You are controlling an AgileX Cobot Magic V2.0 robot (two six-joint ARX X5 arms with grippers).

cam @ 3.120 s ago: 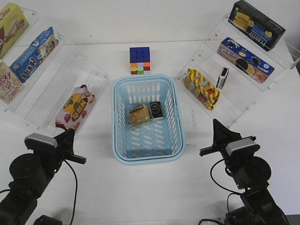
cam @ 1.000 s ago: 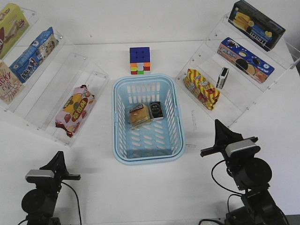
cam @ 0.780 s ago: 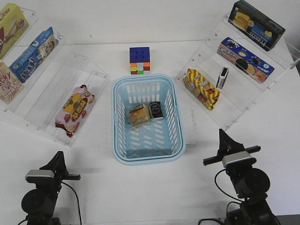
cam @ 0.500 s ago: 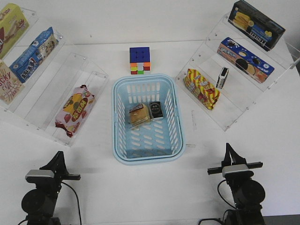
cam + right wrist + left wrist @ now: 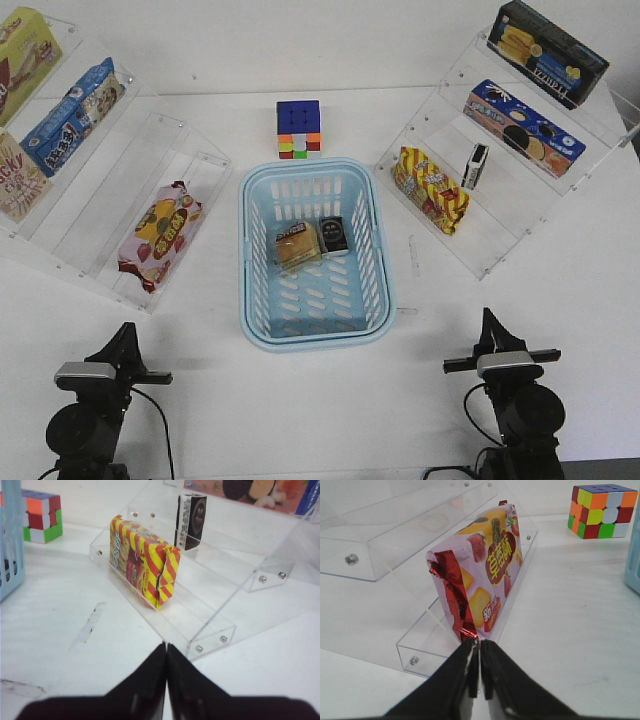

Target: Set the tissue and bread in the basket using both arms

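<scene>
1. Since the earliest frame both arms had pulled back toward the near edge of the table. The left end effector (image 5: 125, 338) went from beside the pink-red packet (image 5: 160, 235) to well short of it. The right end effector (image 5: 488, 322) retreated later and swung to point straight ahead. In the last half second nothing visibly moved.
2. Left end effector: fingers (image 5: 470, 667) pressed together, only a hairline gap, holding nothing. It pointed at the packet's crimped end.
3. Right end effector: fingers (image 5: 161, 672) closed tip to tip, empty. It faced the yellow-red striped snack bag (image 5: 144, 567).
4. The bread (image 5: 298, 245) and the tissue (image 5: 334, 235) lay side by side, touching, on the floor of the basket (image 5: 382, 300), in its far half, bread on the left. Same spots as in every earlier frame.
5. The basket sat mid-table, between the two arms and ahead of them. A colour cube (image 5: 299, 128) stood just beyond its far rim.
6. Table: plain white, with a faint scuff mark (image 5: 89, 623) right of the basket.
7. Clear acrylic stepped shelves (image 5: 120, 190) flanked the basket on both sides, carrying snack packs. A small dark pack (image 5: 475, 166) stood upright on the right-hand shelf behind the striped bag.
</scene>
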